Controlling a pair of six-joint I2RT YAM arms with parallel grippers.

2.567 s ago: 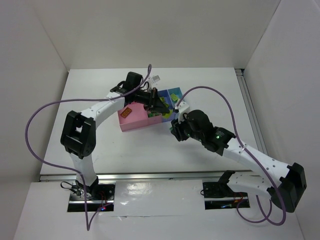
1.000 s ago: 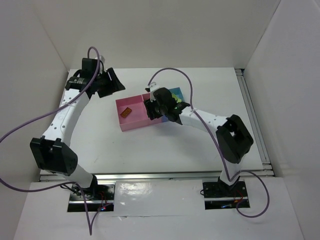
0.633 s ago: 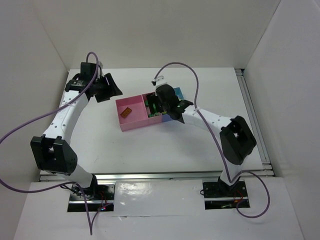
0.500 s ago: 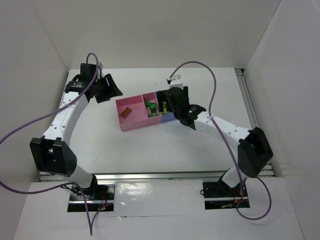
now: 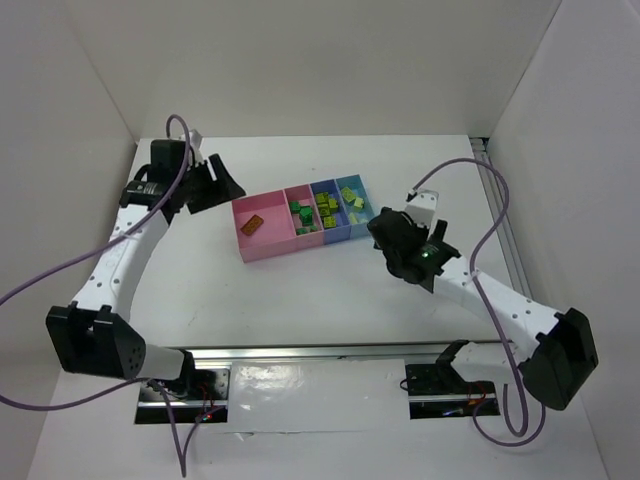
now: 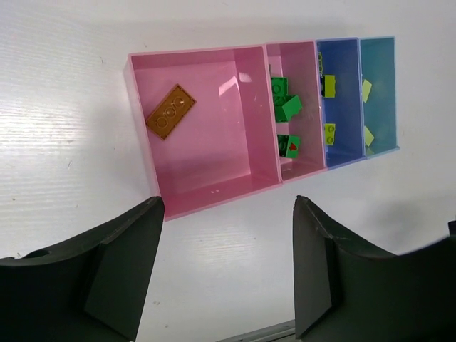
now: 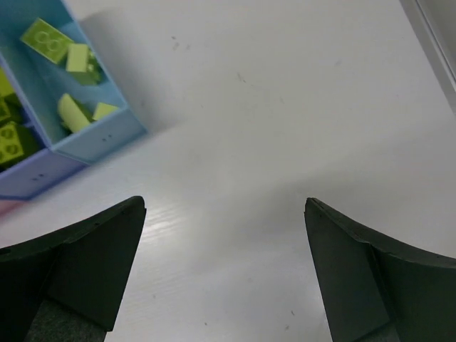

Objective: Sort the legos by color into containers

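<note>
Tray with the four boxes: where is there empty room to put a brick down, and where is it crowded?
The big pink compartment is mostly bare, right of its one orange-brown brick. The narrow pink compartment is crowded with green bricks. The table left of the tray is bare too.

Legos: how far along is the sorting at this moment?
Looks done: orange-brown brick in the large pink compartment, dark green bricks in the narrow pink compartment, lime bricks in the periwinkle compartment, pale yellow bricks in the light blue compartment. In hand: nothing; left tool and right tool are open and empty. Left: apparently nothing; no loose brick shows on the table.
</note>
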